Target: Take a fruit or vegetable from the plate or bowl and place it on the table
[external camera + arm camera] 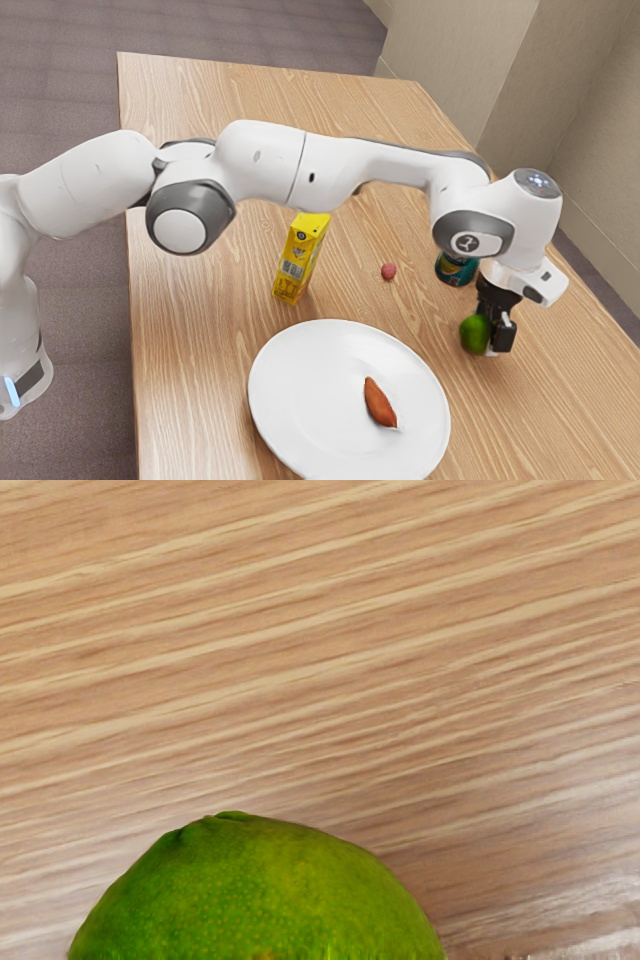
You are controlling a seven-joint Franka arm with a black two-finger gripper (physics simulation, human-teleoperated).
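Well off the round white ceramic-looking plate (300,400), a green, rounded lime (473,335) is at the black end effector (493,342) (spread or pinching, one cannot tell), so removal looks done, leaving perhaps only release onto the light-brown wooden surface (200,340).

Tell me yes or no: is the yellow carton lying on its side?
No, the yellow carton stands upright on the table, its top facing up.
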